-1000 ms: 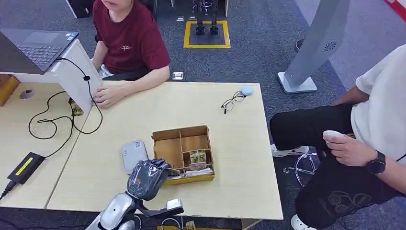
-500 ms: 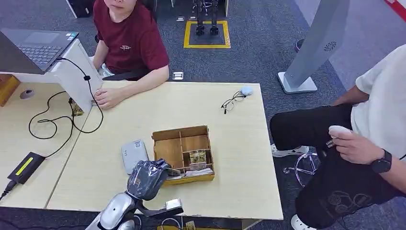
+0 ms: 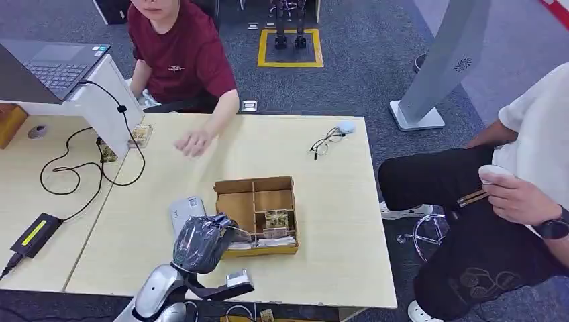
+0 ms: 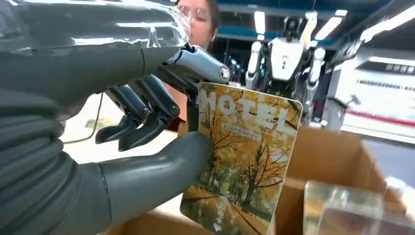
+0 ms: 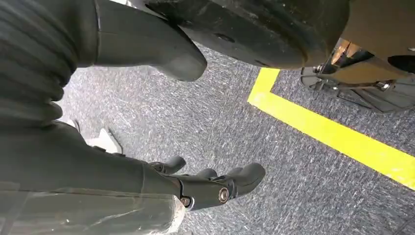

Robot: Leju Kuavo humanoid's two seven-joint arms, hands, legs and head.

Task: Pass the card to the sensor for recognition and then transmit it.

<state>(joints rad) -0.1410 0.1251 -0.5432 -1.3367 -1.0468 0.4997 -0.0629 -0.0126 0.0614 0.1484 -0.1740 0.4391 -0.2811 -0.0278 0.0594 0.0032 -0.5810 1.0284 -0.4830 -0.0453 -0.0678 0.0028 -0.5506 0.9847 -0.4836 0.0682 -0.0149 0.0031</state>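
A hotel card [image 4: 244,161] is pinched by the left hand [image 3: 200,243] beside the box [image 3: 257,213]; the right hand [image 5: 205,188] hangs spread, holding nothing.

Left hand [image 3: 201,241] at near-left corner of box [image 3: 255,215], fingers over its edge; it holds a hotel card. Sensor [image 3: 186,212] flat on table [image 3: 335,221], just left of box, partly behind hand. Cards [image 3: 276,220] in box's near compartments. Glasses [image 3: 326,141] near far right edge. Person's hand [image 3: 193,142] over table. Laptop [image 3: 47,67] far left.
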